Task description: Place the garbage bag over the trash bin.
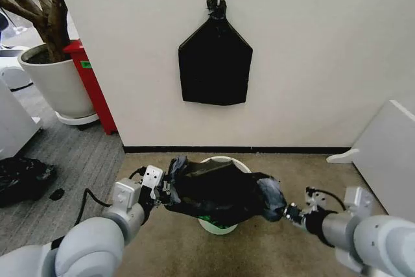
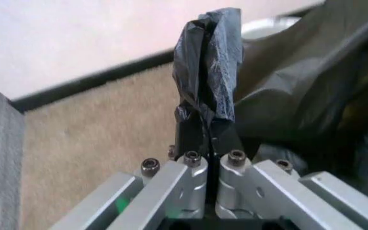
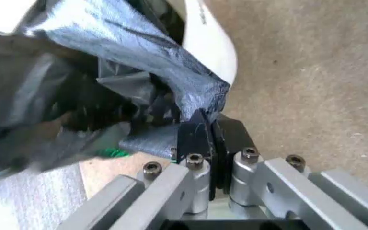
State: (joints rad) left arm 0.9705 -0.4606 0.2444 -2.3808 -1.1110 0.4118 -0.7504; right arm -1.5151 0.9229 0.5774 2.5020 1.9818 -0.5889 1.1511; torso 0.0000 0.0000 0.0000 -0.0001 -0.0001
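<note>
Pincers, my left pincer [image 1: 167,192] and right pincer [image 1: 285,212], are each grasping the garbage bag [image 1: 217,189], stretching it over the trash bin [image 1: 217,226].

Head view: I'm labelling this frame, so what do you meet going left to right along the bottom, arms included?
Left tool → garbage bag stretched over the trash bin → right tool.

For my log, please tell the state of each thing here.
bag: stretched open between both claws, over the bin
bin: upright, mostly covered by the bag
left claw: shut on the bag edge
right claw: shut on the bag edge
</note>
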